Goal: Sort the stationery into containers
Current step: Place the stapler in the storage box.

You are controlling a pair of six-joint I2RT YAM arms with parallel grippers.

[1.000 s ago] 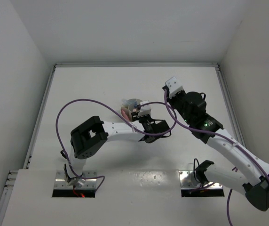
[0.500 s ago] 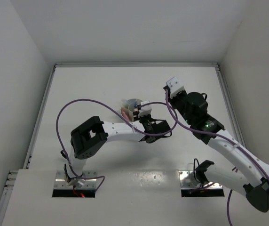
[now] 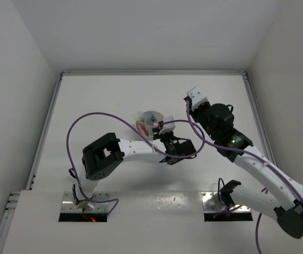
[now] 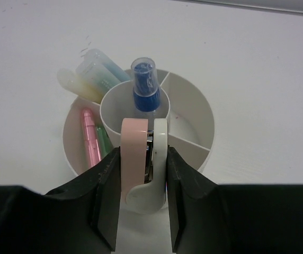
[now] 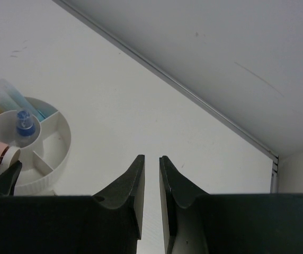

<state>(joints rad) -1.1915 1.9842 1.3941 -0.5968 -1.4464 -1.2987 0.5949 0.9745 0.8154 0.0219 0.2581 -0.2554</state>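
Left wrist view first, what does it show?

— Two black fingers of the left gripper (image 4: 143,159) fill the bottom of the frame. Its jaws are clamped on a pink-and-cream piece (image 4: 133,153), held upright, pink half on the left, cream half on the right.

And the container?

— A round white tub (image 4: 199,114) sits on the white tabletop (image 4: 257,63), right behind the held piece. The piece's lower end overlaps the tub's near wall. Whether they touch, I cannot tell.

What is already in the tub?

— A blue-capped piece (image 4: 145,87) stands upright in the centre cup. A pink piece (image 4: 89,137) and a green piece (image 4: 105,142) lie side by side in the left compartment. A yellow piece (image 4: 80,87) and a pale blue piece (image 4: 104,71) lean out over the far-left rim.

Where is the other arm?

— In the right wrist view, the right gripper (image 5: 151,159) hangs above bare tabletop, well apart from the tub, which shows at the left edge. Its jaws are almost closed, a thin slit between them, holding nothing.

And from the top external view?

— The tub lies near the middle of the tabletop, the left arm reaching to its near right side, the right arm off to the right.
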